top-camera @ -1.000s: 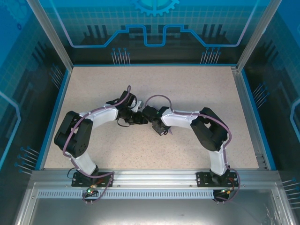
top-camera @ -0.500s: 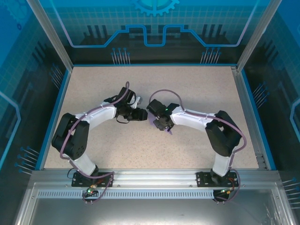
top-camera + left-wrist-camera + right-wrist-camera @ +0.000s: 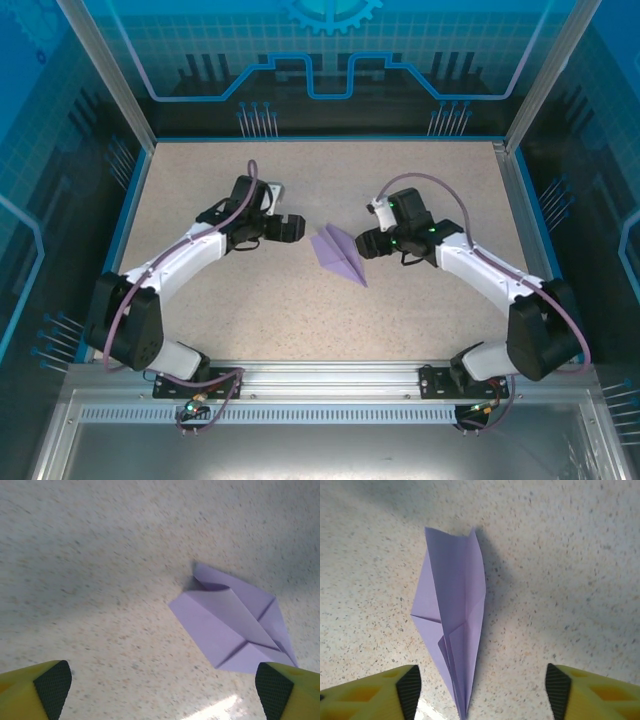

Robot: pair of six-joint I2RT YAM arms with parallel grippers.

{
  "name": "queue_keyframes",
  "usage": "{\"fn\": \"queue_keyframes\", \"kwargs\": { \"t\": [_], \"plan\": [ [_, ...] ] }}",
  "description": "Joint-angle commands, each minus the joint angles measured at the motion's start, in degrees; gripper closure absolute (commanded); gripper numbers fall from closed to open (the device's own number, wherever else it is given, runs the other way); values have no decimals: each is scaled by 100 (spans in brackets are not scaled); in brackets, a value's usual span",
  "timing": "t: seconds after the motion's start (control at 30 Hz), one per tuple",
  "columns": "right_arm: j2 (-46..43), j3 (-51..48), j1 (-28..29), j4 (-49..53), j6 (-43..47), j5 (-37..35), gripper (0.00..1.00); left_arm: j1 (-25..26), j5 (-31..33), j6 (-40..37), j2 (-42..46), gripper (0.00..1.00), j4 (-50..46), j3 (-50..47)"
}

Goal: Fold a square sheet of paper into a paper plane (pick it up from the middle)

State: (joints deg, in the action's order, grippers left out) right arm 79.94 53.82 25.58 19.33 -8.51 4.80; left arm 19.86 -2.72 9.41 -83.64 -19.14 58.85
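Paper plane lies centre frame on the table, between left gripper and right gripper, both spread wide, touching nothing. Risk: loose creases could spring open, or a low fingertip sweep could snag a wing.

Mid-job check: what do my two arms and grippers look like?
The left arm and right arm match: white shells, black joints, a purple cable looped along each. The left gripper and right gripper look black from above; wrist views show yellow fingers with black textured pads.
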Motion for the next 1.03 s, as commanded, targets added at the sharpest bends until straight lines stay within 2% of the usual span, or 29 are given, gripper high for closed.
{"fn": "queue_keyframes", "kwargs": {
  "t": [0.0, 0.13, 0.2, 0.33, 0.5, 0.57, 0.77, 1.0],
  "plan": [
    [-374, -308, -361, -786, 356, 432, 22, -368, 480, -211, 69, 1, 462, -371],
    [-954, -938, -875, -1372, 480, -285, 5, -826, 1172, -269, 203, 1, 1026, -884],
    [-1233, -1234, -1272, -1674, 496, -481, 1, -1121, 1249, -250, 268, 1, 1515, -1219],
    [-1579, -1914, -1839, -2536, 465, -843, 1, -1531, 1352, -373, 248, 1, 2162, -1568],
    [-1277, -2322, -2231, -3670, 555, -882, 1, -1775, 1197, -565, -194, 1, 3443, -2064],
    [-967, -2424, -2406, -4106, 559, -718, 1, -1775, 1389, -630, -426, 1, 3383, -1892],
    [-382, -2532, -2592, -4862, 563, -509, 1, -1773, 1406, -871, -568, 1, 4089, -2056],
    [-250, -2523, -2638, -4890, 552, -405, 1, -1760, 1336, -896, -489, 1, 4068, -2082]
  ]
}}
